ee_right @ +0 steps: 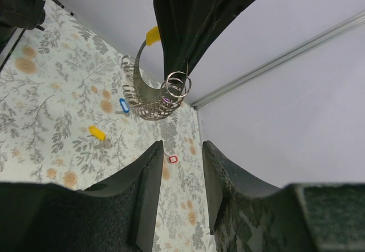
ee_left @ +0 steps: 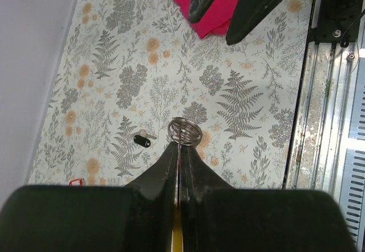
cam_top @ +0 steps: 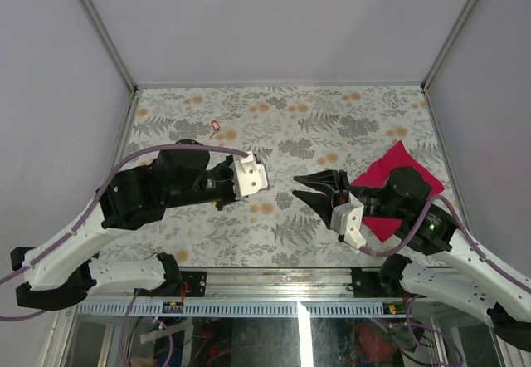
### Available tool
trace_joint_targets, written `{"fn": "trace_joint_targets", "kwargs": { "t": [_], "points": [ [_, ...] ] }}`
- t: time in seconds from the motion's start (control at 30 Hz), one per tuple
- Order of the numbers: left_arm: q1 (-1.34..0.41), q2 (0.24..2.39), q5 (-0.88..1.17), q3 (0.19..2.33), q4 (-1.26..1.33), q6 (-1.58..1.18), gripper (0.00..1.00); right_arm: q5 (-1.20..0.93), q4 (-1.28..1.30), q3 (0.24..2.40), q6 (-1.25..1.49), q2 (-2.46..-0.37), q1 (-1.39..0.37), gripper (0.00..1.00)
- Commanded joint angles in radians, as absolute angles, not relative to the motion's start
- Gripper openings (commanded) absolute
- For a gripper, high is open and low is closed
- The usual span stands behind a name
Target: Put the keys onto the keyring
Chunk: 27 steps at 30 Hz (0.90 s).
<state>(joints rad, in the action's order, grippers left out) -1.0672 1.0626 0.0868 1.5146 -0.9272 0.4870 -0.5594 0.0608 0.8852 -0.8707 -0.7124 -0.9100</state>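
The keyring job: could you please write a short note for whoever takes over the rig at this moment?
Left gripper: shut on the keyring, held off the table.
Right gripper: open, empty, pointed at the keyring.
Keys: black key, blue key, yellow key and red key all lie loose on the table.
Done: keyring picked up.
Left: no key seen threaded; pick up each key and thread it on.
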Motion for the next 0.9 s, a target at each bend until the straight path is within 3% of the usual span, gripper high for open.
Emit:
{"fn": "trace_joint_targets", "kwargs": {
  "t": [0.0,0.37,0.87],
  "points": [
    [-1.073,1.012,0.087,1.499,-0.863,0.492,0.0,-0.558,-0.063,0.914,-0.917,-0.734,-0.918,0.4],
    [-1.073,0.908,0.195,1.401,-0.7,0.389,0.0,-0.661,-0.143,1.043,-0.976,-0.86,-0.919,0.39],
    [-1.073,0.793,0.223,1.247,-0.465,0.152,0.0,-0.782,-0.044,1.154,-0.988,-0.936,-0.952,0.4]
  ]
}}
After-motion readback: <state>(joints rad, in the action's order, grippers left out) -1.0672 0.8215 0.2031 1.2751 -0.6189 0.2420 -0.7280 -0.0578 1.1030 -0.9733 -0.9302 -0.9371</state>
